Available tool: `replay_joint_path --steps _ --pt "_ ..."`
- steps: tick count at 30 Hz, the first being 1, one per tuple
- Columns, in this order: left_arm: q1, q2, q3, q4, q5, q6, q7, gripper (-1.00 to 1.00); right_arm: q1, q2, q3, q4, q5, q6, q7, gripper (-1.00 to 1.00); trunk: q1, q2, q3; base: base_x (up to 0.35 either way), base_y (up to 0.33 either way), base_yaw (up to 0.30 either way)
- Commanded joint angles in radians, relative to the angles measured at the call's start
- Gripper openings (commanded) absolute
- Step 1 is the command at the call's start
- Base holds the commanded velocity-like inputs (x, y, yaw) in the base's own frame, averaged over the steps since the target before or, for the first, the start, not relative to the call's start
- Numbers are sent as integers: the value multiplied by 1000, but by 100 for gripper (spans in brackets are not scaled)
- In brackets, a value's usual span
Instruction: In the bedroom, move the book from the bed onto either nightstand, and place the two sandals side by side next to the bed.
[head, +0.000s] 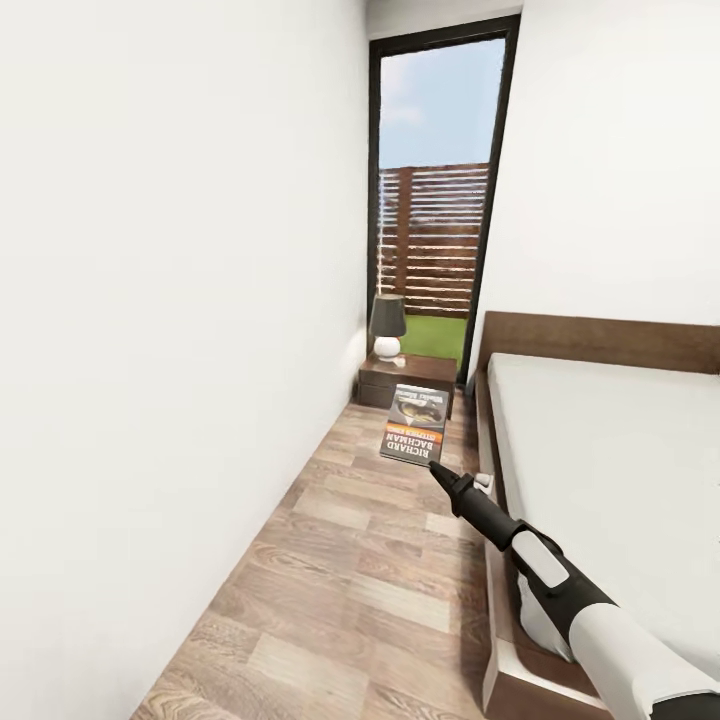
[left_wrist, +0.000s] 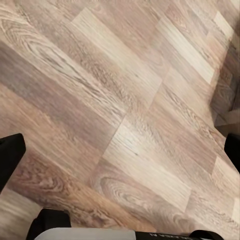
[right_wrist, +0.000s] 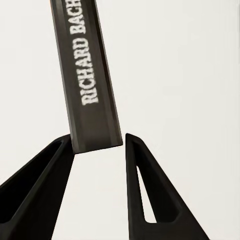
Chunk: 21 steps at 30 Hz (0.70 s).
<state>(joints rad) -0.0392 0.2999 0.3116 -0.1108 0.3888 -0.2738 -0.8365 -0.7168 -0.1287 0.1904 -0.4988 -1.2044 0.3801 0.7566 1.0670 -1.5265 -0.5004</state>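
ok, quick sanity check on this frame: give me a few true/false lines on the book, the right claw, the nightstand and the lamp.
1. The right claw holds the book by its edge, up in the air. True.
2. The book lies flat on the bed. False: it is off the mattress, held over the floor beside the bed.
3. A lamp stands on the nightstand under the window. True.
4. The book already rests on the nightstand. False: it is in the claw, short of the nightstand.
5. The lamp has a white shade. False: dark shade, white base.
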Motion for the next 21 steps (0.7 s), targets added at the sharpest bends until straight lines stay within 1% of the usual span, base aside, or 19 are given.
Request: replay_joint_path --steps 1,10,21 --pt "-1 0 1 2 -1 -5 -3 100 -1 -1 4 0 -13 6 1 -100 0 -1 -1 152 75 -117" --pt "-1 -1 2 1 -1 -5 -3 100 -1 0 4 0 -12 6 1 -100 0 -1 -1 157 119 -117" --pt "-1 -1 2 2 -1 -5 -3 100 -1 1 4 0 -12 6 1 -100 0 -1 -1 184 178 -109"
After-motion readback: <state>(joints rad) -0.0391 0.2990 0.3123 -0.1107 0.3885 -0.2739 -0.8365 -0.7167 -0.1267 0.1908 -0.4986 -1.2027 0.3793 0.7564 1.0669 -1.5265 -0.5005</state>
